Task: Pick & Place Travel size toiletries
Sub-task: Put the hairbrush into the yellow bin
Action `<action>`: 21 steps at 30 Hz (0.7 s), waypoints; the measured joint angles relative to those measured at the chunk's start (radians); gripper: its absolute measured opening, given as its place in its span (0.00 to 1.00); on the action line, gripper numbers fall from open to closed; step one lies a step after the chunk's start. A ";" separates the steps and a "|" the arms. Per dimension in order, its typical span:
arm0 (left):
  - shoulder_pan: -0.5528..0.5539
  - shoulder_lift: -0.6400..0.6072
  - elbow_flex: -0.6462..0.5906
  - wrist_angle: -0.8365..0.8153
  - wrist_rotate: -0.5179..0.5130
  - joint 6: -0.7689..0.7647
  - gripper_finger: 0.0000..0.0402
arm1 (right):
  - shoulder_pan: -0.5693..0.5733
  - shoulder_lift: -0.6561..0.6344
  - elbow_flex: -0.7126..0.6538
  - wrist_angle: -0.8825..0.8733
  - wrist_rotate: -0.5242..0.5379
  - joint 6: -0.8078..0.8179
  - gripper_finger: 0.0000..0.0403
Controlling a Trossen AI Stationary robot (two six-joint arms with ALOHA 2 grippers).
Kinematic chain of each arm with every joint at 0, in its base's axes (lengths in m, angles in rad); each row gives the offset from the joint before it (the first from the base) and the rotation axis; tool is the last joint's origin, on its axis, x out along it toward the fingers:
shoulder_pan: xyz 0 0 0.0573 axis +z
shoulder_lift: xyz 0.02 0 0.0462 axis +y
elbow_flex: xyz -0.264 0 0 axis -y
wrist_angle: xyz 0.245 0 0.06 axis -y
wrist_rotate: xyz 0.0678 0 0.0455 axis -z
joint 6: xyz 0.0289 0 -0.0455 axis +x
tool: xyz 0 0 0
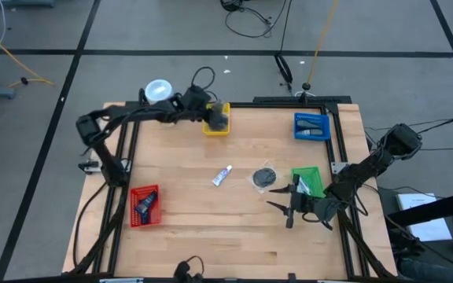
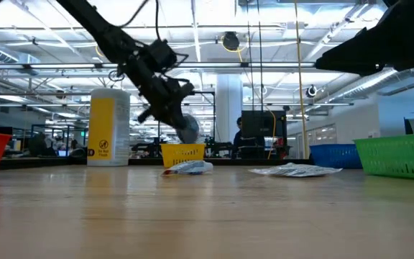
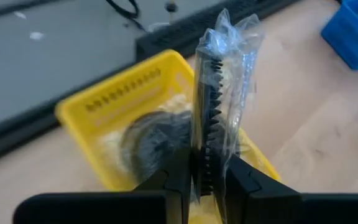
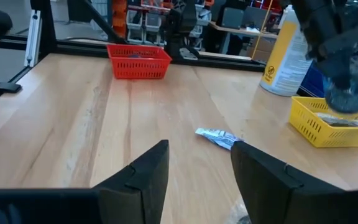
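Where ribbed yellow tray (image 3: 135,93) sits, left pincer (image 3: 207,180) pinching crinkly clear-wrapped comb (image 3: 213,93).

Trays: yellow (image 1: 216,126) at twelve o'clock, blue (image 1: 311,126), green (image 1: 308,181), red (image 1: 145,206); white tube (image 1: 222,175), blue-ended.

You are looking at four small trays: one yellow (image 1: 216,126), one blue (image 1: 311,126), one green (image 1: 308,180), one red (image 1: 145,206). One white tube (image 1: 222,175) and one yellow canister (image 2: 109,128) are sitting on the desk (image 1: 211,236).
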 joint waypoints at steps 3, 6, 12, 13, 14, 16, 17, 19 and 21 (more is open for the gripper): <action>0.010 0.041 0.000 0.042 0.064 -0.010 0.14 | 0.000 0.000 0.000 -0.003 0.000 0.000 0.41; 0.009 0.052 0.002 0.083 0.078 -0.049 0.14 | 0.000 0.000 0.000 -0.003 -0.001 0.001 0.41; 0.021 0.052 0.002 0.071 0.075 -0.051 0.16 | 0.000 0.000 0.000 -0.003 -0.002 0.009 0.41; 0.026 0.052 0.002 0.071 0.078 -0.052 0.17 | 0.000 0.000 0.000 -0.003 -0.002 0.012 0.41; 0.032 0.052 0.002 0.067 0.079 -0.052 0.20 | 0.000 0.000 0.000 -0.004 -0.002 0.017 0.41; 0.042 0.052 0.002 0.045 0.083 -0.046 0.26 | 0.000 0.000 0.000 -0.003 -0.002 0.020 0.41; 0.048 0.051 0.002 0.033 0.083 -0.040 0.30 | 0.000 0.000 0.000 -0.004 -0.002 0.020 0.41; 0.063 0.036 0.001 0.009 0.084 -0.033 0.38 | 0.000 0.000 0.000 -0.004 -0.002 0.020 0.41; 0.073 0.015 0.001 0.012 0.095 -0.036 0.46 | 0.000 0.000 0.000 -0.004 -0.002 0.019 0.41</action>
